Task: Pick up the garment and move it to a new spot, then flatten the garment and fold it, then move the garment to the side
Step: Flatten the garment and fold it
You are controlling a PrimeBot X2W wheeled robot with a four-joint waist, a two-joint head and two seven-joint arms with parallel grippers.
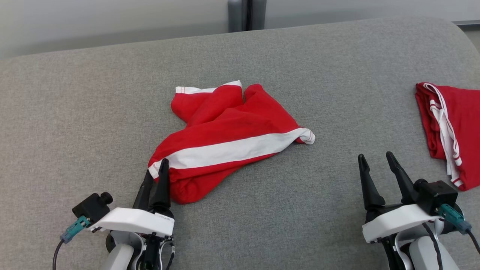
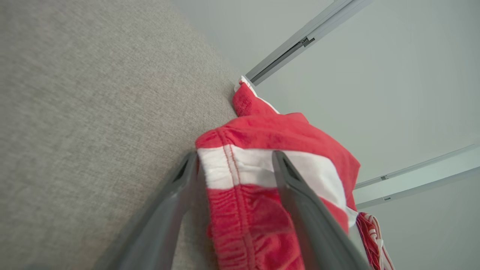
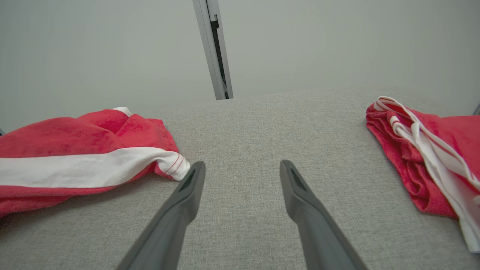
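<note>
Garment point(image 1: 225, 131) is crumpled mid-cushion point(image 1: 93, 112). Left gripper point(image 1: 156, 167) has its fingers spread astride the near-left corner, not pinching. Right gripper point(image 1: 375, 155) is spread, empty, well right. Risk: if I close on the hem only, it slips on lift, or I snag the cushion.

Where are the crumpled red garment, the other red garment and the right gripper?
Crumpled red garment point(image 1: 228, 150): head view, white stripe.
Other red garment point(image 1: 465, 112): head view, red upper part.
Right gripper point(image 1: 375, 154): head view, between its fingertips.
</note>
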